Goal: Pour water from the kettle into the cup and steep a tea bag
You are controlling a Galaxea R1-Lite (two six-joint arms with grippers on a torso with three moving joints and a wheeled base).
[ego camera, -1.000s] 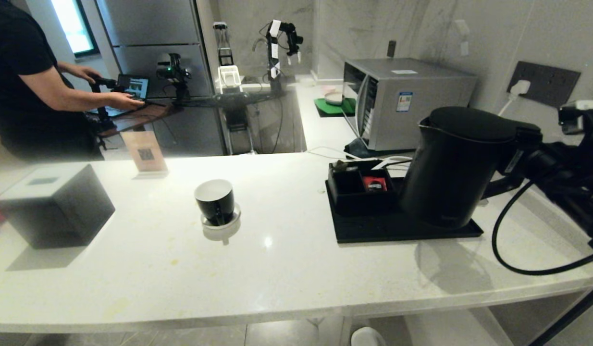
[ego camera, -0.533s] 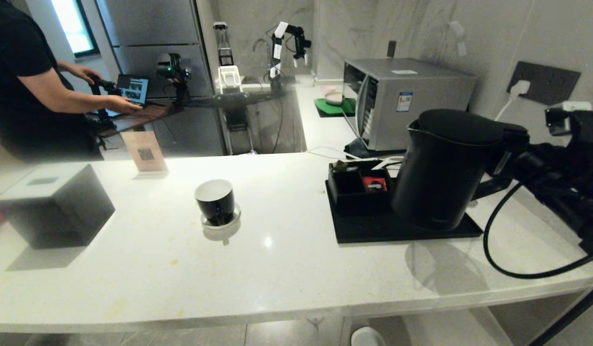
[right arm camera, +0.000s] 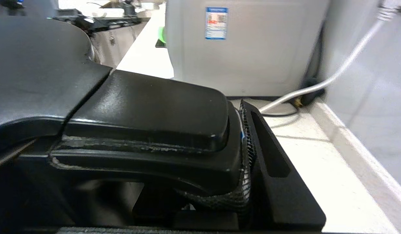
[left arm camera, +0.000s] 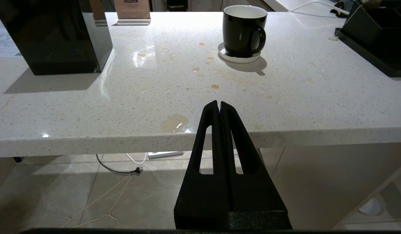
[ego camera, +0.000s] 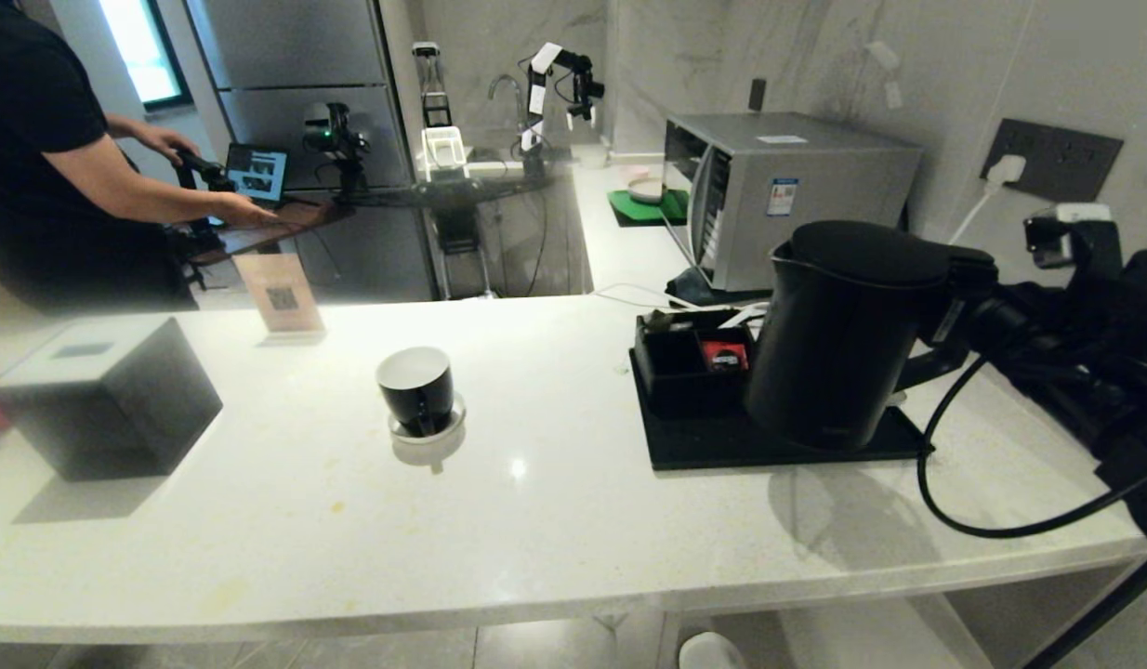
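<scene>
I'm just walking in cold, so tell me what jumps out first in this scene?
The black kettle, gripped at its handle by the right gripper, hangs about upright above the black tray at the counter's right. The cup stands on a coaster mid-counter. A person works at the far left.

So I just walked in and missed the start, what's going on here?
The right gripper is clamped on the handle of the kettle and is carrying it leftward over the black tray, toward the cup. The cup sits on a coaster on the counter and looks empty. The left gripper is shut and idle, low at the counter's front edge. A person works at a desk behind.
</scene>
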